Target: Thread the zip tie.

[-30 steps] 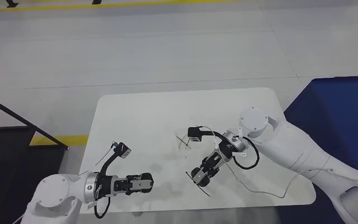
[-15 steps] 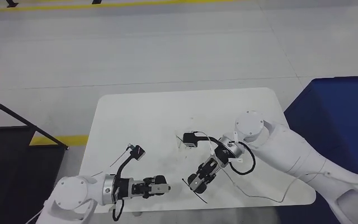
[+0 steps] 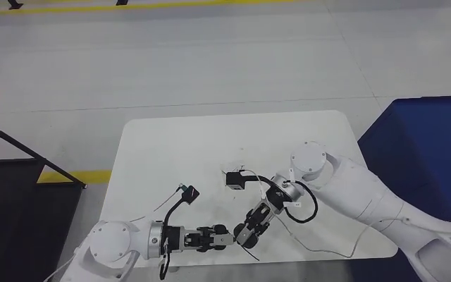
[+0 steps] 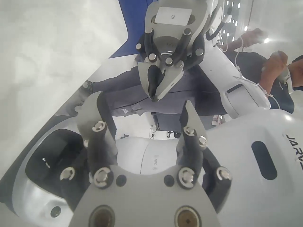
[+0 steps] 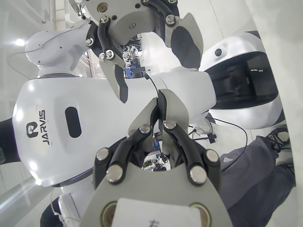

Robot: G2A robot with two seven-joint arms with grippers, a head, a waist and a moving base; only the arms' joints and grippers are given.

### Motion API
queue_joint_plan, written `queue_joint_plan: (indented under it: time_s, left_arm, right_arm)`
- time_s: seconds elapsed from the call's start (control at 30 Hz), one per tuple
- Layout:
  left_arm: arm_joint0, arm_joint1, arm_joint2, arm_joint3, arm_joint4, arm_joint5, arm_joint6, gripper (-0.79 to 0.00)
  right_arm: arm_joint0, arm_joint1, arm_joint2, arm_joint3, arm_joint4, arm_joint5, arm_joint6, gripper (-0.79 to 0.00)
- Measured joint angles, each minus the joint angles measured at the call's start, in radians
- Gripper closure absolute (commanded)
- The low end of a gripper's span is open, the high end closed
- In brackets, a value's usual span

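Top view has the two grippers tip to tip over the near edge of the white table (image 3: 176, 148), the left gripper (image 3: 224, 238) facing the right gripper (image 3: 244, 235). In the right wrist view, the right gripper's jaws are pinched shut on the zip tie (image 5: 153, 85), a thin black strip that sticks out past the fingertips and curves toward the left gripper, whose jaws stand wide apart with nothing between them. The strip looks very light, springy and smooth, so it will likely bend away or slip if nudged off-line. A short grip close to the free tip should keep it stiff enough to steer, and the flat faces offer the pads more hold than the narrow edges. Which end is the head cannot be told. The tie shows no legible marking. A white sticker (image 4: 174, 16) with small print sits on the right gripper's housing.
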Motion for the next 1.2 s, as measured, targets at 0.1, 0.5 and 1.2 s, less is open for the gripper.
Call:
queue_joint_plan:
  time_s: [0.1, 0.5, 1.2]
  left_arm:
    - [0.0, 0.003, -0.005, -0.001, -0.02, -0.005, 0.001, -0.462]
    - [0.018, 0.016, -0.024, -0.007, -0.035, -0.024, 0.005, -0.314]
    - [0.03, 0.036, -0.031, 0.005, -0.054, -0.048, 0.011, 0.0]
  right_arm:
    - [0.0, -0.01, -0.002, 0.008, -0.011, 0.012, 0.002, 0.0]
    - [-0.005, -0.047, -0.001, 0.029, -0.021, 0.036, 0.019, 0.0]
    - [-0.01, -0.086, 0.03, 0.056, -0.036, 0.051, 0.032, -0.311]
